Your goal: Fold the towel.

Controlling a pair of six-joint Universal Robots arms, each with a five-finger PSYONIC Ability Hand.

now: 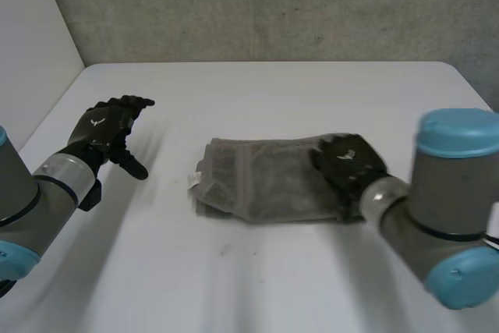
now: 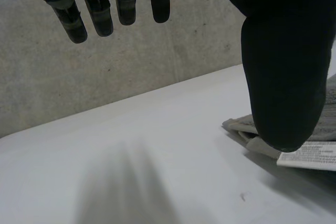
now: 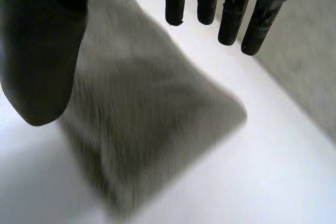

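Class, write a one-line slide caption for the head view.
Right robot hand over folded grey towel; left robot hand open, clear of it.

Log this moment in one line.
towel: folded, on table | left hand: open, clear of towel | right hand: open, over towel's right end

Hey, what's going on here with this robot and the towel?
A two-armed robot is working on a grey towel, which lies folded into a compact bundle in the middle of the white table. The right hand is over the towel's right end with its fingers straight, gripping nothing. The left hand is held open off to the towel's left, apart from it.
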